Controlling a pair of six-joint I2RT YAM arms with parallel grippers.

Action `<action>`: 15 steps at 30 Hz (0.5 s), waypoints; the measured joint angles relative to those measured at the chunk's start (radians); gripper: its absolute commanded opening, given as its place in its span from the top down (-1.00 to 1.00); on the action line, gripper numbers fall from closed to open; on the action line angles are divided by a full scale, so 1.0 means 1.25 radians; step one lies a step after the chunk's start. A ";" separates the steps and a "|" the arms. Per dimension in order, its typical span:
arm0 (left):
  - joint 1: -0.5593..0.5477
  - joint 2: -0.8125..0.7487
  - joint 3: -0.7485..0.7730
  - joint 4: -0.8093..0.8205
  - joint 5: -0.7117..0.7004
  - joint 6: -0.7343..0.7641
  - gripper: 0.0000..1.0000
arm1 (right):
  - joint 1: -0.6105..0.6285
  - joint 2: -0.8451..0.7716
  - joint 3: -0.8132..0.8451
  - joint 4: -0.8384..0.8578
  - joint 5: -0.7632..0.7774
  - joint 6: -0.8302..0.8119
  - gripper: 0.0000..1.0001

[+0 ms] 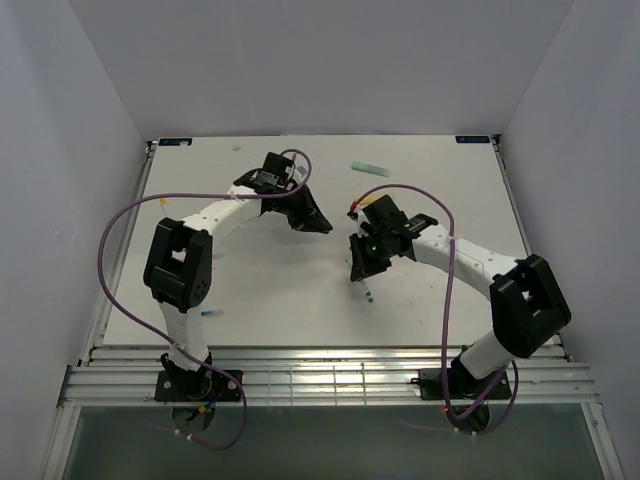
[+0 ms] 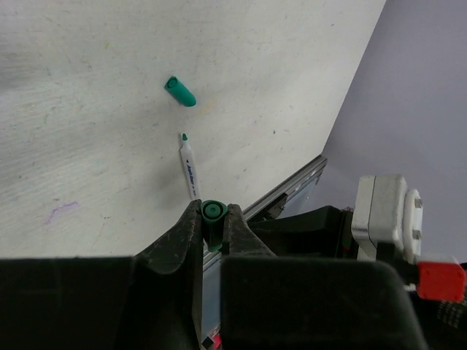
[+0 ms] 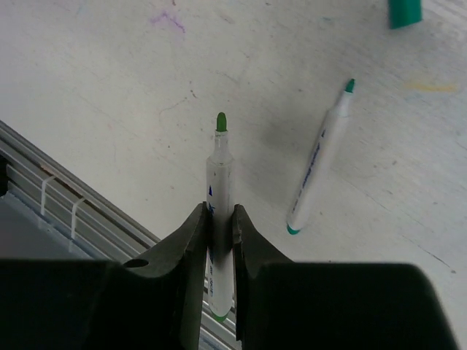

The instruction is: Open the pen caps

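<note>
Green cap (image 2: 213, 220) end-on in left pincer (image 2: 213, 210)

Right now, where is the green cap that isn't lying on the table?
In the left wrist view, the green cap is pinched between the left gripper's fingertips, just nearer the camera than the uncapped pen lying on the table.

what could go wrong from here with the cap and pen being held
The left pincer grips the green cap only at its fingertips; it may slip and roll away. The right pincer holds an uncapped pen tip-out, which could mark the table or knock the loose pen lying beside it.
</note>
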State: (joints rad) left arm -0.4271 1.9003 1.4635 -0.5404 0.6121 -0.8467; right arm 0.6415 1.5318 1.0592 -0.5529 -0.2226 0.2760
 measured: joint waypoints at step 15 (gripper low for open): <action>-0.045 0.152 0.000 0.001 -0.062 0.043 0.54 | 0.006 0.100 -0.073 0.133 0.019 0.056 0.85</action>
State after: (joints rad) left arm -0.4828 2.0903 1.4635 -0.5388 0.5350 -0.7933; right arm 0.6491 1.6569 0.9680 -0.3866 -0.1989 0.3454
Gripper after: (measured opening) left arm 0.219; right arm 0.200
